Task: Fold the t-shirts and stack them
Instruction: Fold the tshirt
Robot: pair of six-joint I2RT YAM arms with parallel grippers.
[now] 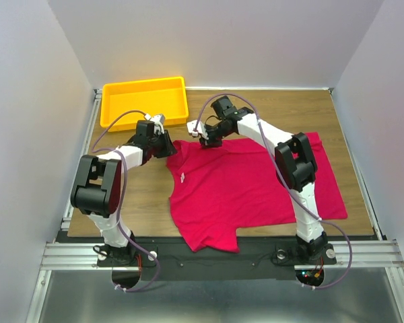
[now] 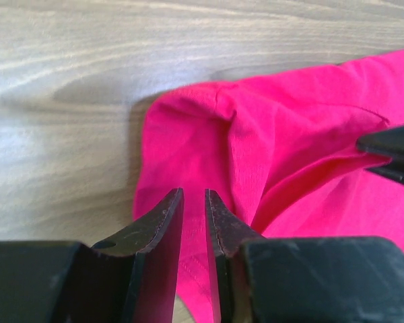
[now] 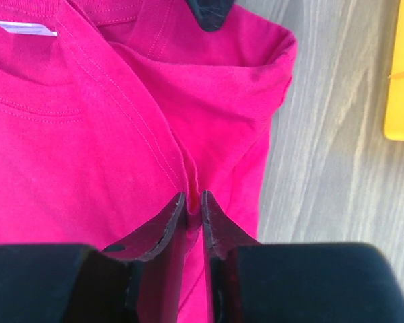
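T-shirt (image 1: 242, 195) pinched by right pincer (image 3: 193, 196); right arm (image 1: 296, 161) covers part.

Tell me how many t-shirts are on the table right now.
1. A single pink t-shirt lies spread flat across the middle of the table, neck toward the left arm's side. I cannot rule out another hidden under it.

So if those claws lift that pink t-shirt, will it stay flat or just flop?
Probably floppy: the t-shirt puckers into a ridge where the right gripper pinches it. It is likely light, being thin cloth. Pushed, it would probably bunch up rather than slide whole, as its wrinkles on the table suggest.
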